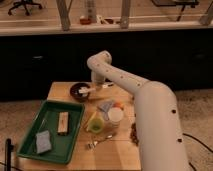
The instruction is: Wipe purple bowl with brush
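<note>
The purple bowl [78, 92], small, round and very dark, sits at the back of the wooden table [107, 155], left of centre. The brush [89, 90] is whitish and lies slanted across the bowl's right rim, its light head inside the bowl. My gripper [100, 87] hangs from the bent white arm just right of the bowl, shut on the brush's handle end. A dark tip [108, 85] sticks out to the gripper's right.
A green tray [30, 142] at the front left holds a blue-grey sponge [43, 141] and a tan block [63, 122]. A yellow-green cup [96, 123], a white round container [115, 115] and a metal fork [100, 140] lie mid-table. My white arm covers the table's right side.
</note>
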### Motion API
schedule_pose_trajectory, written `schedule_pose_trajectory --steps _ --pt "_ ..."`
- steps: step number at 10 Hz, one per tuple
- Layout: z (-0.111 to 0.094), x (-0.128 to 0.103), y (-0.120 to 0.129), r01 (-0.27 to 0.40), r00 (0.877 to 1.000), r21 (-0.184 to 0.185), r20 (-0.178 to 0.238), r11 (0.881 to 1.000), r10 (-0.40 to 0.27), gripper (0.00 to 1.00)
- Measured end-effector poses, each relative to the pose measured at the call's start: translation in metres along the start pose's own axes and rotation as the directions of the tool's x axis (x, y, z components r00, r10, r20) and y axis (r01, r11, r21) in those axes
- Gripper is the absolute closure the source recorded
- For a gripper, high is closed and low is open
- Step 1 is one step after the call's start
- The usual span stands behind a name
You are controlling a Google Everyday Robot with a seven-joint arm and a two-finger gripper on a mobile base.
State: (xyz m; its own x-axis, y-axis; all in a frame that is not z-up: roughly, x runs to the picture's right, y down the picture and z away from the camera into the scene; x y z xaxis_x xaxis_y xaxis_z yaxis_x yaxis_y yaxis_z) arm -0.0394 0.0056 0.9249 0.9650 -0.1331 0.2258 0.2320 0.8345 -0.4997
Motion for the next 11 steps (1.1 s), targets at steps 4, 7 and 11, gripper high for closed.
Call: schedule_pose_trajectory --steps 4,7,11 --pt "0.005 0.016 -0.014 -0.041 0.999 -0.012 -0.022 0.999 0.041 1.00" --pt "0.012 0.015 -0.030 -0.039 0.999 -0.020 -0.031 0.999 0.038 1.00" --pt "0.015 -0.019 -0.040 0.048 0.998 -0.031 -0.039 0.998 -0.049 1.00"
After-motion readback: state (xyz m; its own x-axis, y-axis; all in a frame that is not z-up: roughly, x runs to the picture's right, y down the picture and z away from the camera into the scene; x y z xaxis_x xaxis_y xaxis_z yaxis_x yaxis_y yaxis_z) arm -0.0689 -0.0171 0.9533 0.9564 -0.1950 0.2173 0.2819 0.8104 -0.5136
